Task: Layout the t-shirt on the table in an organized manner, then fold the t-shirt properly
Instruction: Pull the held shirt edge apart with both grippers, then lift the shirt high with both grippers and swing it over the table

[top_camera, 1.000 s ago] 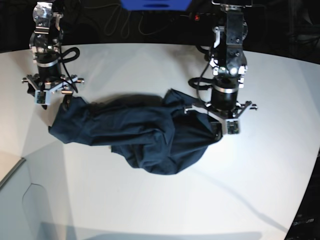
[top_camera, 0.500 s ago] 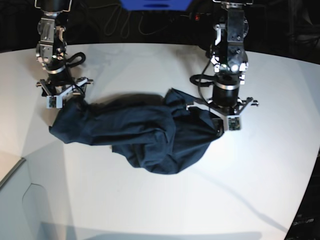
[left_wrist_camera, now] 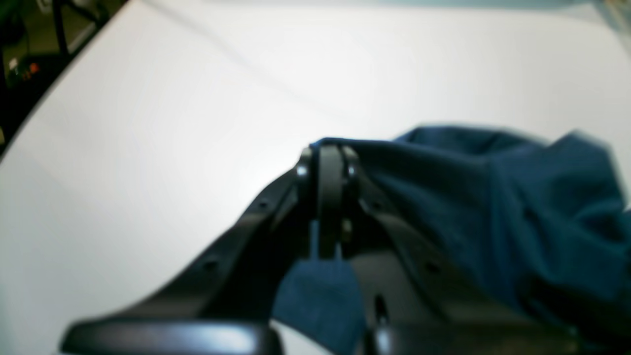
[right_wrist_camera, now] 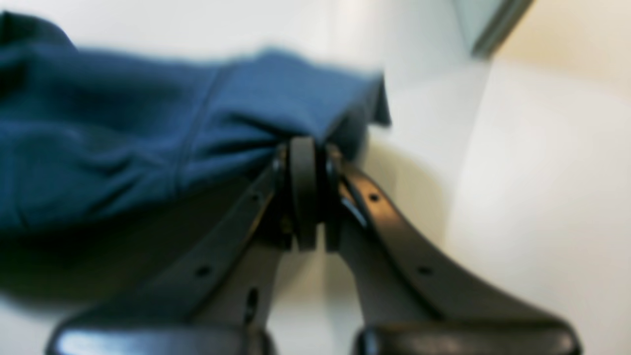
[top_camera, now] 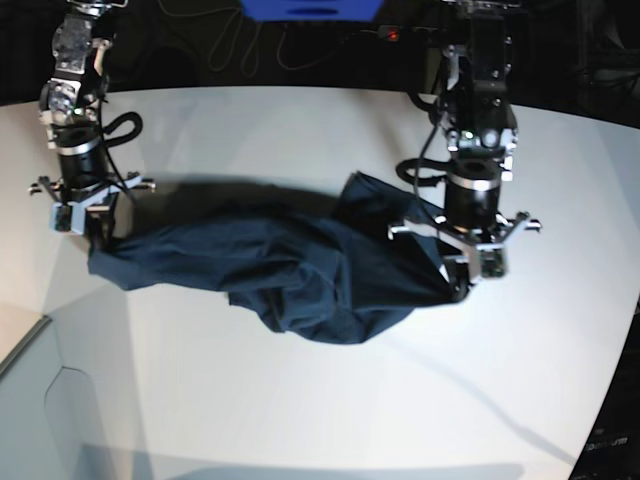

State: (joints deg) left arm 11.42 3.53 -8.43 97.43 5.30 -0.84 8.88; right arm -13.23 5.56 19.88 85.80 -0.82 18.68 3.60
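Observation:
The dark navy t-shirt (top_camera: 300, 270) lies bunched and wrinkled across the middle of the white table (top_camera: 300, 410), pulled out between both arms. My right gripper (top_camera: 95, 235) is at the shirt's left end; the right wrist view shows my right gripper (right_wrist_camera: 308, 148) shut on a hemmed edge of the t-shirt (right_wrist_camera: 123, 148). My left gripper (top_camera: 460, 285) is at the shirt's right end. In the left wrist view my left gripper (left_wrist_camera: 329, 153) is shut on the t-shirt (left_wrist_camera: 493, 197), with a bit of cloth poking out behind the jaws.
The table's curved back edge (top_camera: 300, 90) borders a dark area with cables and a blue object (top_camera: 310, 8). A seam and a lower beige panel (top_camera: 20, 340) sit at the table's left front. White tabletop (left_wrist_camera: 197, 98) extends past both shirt ends.
My right gripper has shut on the shirt's left end. The left arm has lifted its end a little higher.

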